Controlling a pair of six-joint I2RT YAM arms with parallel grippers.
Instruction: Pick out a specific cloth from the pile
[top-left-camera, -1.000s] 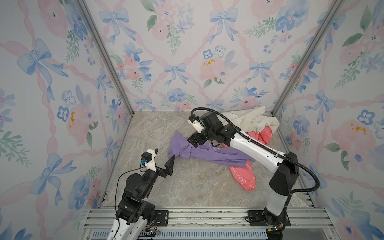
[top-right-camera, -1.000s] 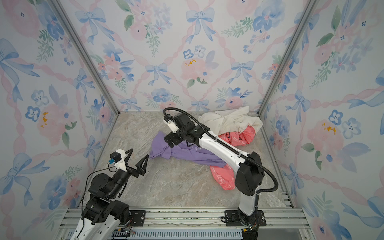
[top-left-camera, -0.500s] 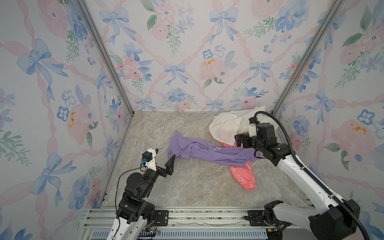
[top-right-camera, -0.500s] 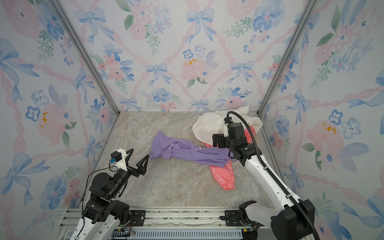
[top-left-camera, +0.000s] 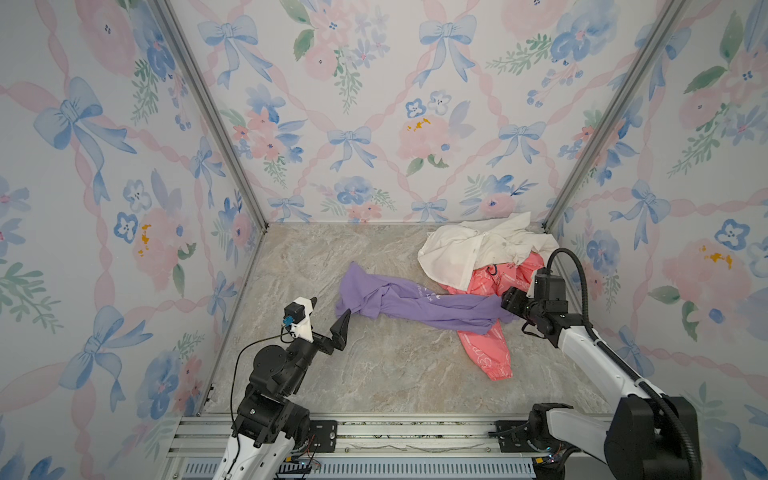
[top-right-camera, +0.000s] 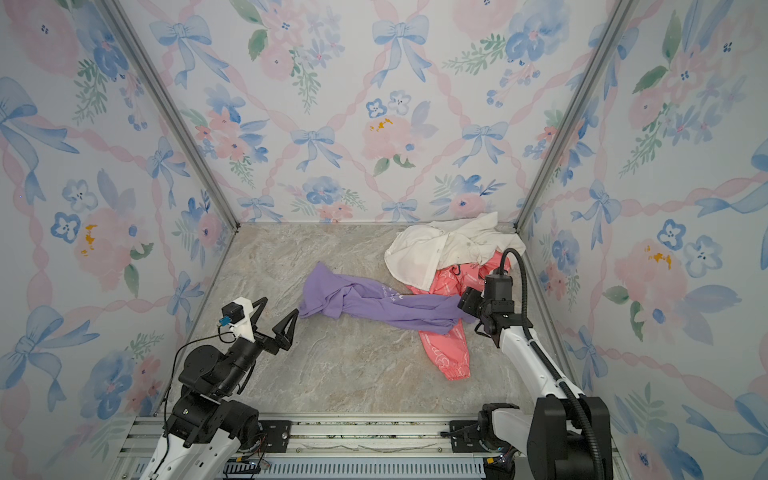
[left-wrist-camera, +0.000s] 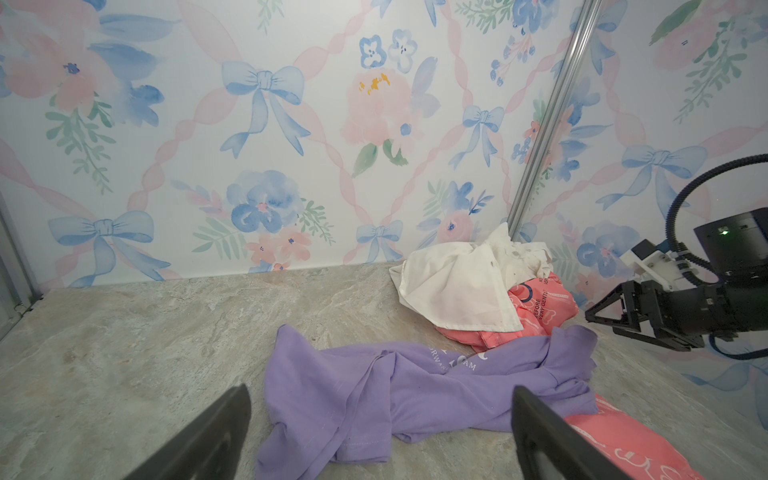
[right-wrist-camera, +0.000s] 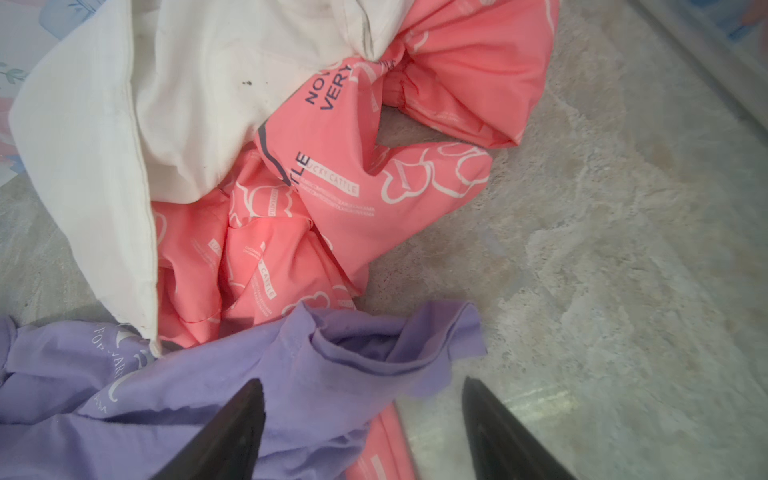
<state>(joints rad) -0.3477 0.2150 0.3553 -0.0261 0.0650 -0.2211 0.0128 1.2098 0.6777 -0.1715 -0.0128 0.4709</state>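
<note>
Having left the cloth's left end, where it worked a second ago, the right gripper now sits low at the cloth's right end, near the worktop's right edge. Its fingers have narrowed but stand apart in the wrist view, straddling a hemmed purple fold without pinching it. The white shirt still lies at the back right corner and overhangs the pink garment. The left gripper has not moved: fingers spread wide and empty, near the front left, one tip just beside the cloth's left end.

This looks like a fresh grasp at the end tangled with the pile. Closing here should let the cloth be drawn off the pink leg it overlaps.

The cloth lies as a long rumpled band across the middle of the worktop. Its long axis runs left to right, the right end slightly nearer the front edge. The broad end points toward the left edge; the narrower end lies over the pink garment, pointing at the right gripper. White lettering sits about mid-length, where the white shirt's hem reaches it.
</note>
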